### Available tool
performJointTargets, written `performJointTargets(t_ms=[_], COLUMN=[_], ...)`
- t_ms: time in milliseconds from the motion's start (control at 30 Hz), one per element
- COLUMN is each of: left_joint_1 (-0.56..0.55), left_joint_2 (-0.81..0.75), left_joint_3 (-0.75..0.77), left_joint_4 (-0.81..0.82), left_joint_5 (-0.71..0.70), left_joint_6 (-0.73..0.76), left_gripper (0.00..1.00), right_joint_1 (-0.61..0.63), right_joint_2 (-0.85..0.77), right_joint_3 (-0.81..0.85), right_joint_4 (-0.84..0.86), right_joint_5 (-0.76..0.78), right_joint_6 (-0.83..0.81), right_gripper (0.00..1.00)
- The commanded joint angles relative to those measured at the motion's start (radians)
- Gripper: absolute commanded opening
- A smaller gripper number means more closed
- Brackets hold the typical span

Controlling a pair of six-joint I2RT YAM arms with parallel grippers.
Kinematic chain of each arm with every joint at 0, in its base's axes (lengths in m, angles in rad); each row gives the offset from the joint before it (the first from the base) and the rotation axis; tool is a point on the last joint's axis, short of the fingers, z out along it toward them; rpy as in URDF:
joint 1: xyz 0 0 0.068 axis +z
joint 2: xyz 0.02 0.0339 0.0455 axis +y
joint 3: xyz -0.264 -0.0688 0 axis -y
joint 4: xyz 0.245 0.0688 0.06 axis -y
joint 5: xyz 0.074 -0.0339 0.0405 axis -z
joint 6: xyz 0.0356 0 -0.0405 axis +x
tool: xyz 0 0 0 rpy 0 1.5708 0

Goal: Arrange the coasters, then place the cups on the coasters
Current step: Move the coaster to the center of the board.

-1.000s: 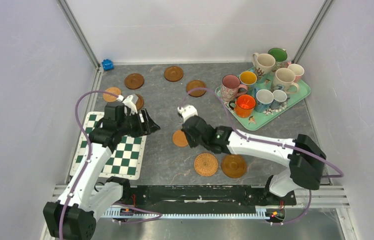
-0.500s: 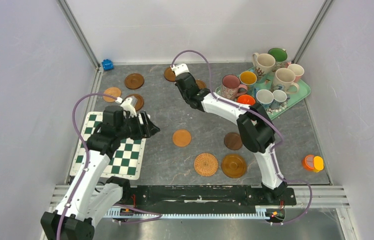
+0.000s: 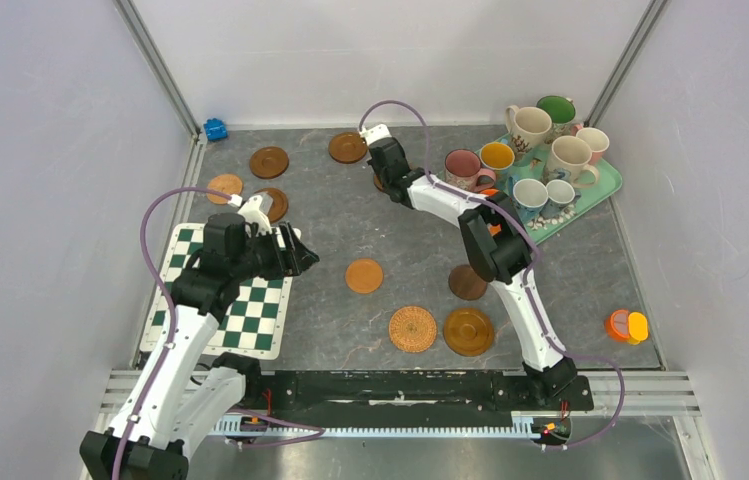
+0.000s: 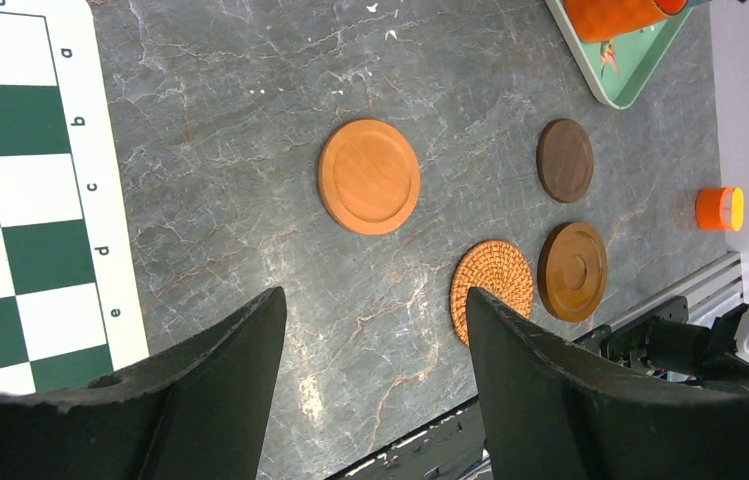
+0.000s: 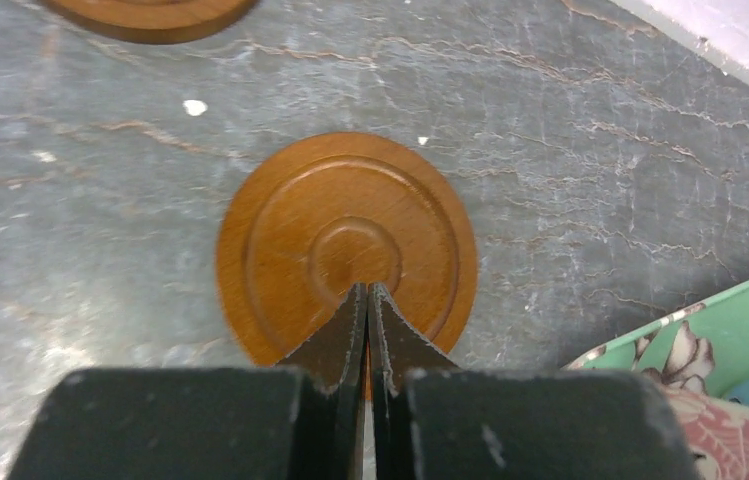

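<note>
Right wrist, right tool point(image 5: 367, 292) pressed together over round ringed wooden coaster point(image 5: 290, 230), marbled grey table point(image 5: 570, 150), left tool point(image 4: 375, 300) spread

This is a robot test cell in a lab, not a home. Plain white panels point(image 3: 40, 200) close in the counter point(image 3: 350, 215) on three sides, joined at the back corners by bare metal posts point(image 3: 154, 62). The left arm point(image 3: 175, 350) and the right arm point(image 3: 520, 290) are bolted to a black rail point(image 3: 400, 385) beside slotted aluminium bars point(image 3: 400, 425) at the near edge, with purple cables point(image 3: 145, 250) looping along them. Household things lie about like props on the grey marbled surface: wooden coasters point(image 3: 363, 275), cups point(image 3: 530, 125) crowded on a mint tray point(image 3: 595, 190), a green-white checkered mat point(image 3: 245, 315).
</note>
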Motion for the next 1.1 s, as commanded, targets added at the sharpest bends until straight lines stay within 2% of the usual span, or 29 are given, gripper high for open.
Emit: performJointTargets(t_ms=[0, 300, 733, 1067], left_joint_1=[-0.005, -0.005, -0.005, -0.005], left_joint_2=[0.004, 0.024, 0.027, 0.029], left_joint_3=[0.002, 0.003, 0.005, 0.007], left_joint_4=[0.013, 0.014, 0.008, 0.008], left_joint_5=[-0.002, -0.005, -0.023, -0.022], left_joint_6=[0.016, 0.016, 0.018, 0.018], left_gripper=[0.73, 0.73, 0.73, 0.74], right_joint_1=[-0.042, -0.073, -0.073, -0.034], right_joint_2=[0.033, 0.046, 0.036, -0.183], right_joint_3=[0.077, 0.044, 0.000, -0.307], right_joint_4=[-0.028, -0.054, -0.090, -0.044], right_joint_5=[-0.066, -0.190, -0.261, -0.335], right_joint_6=[0.036, 0.051, 0.065, 0.089], right_gripper=[0.00, 0.00, 0.00, 0.00])
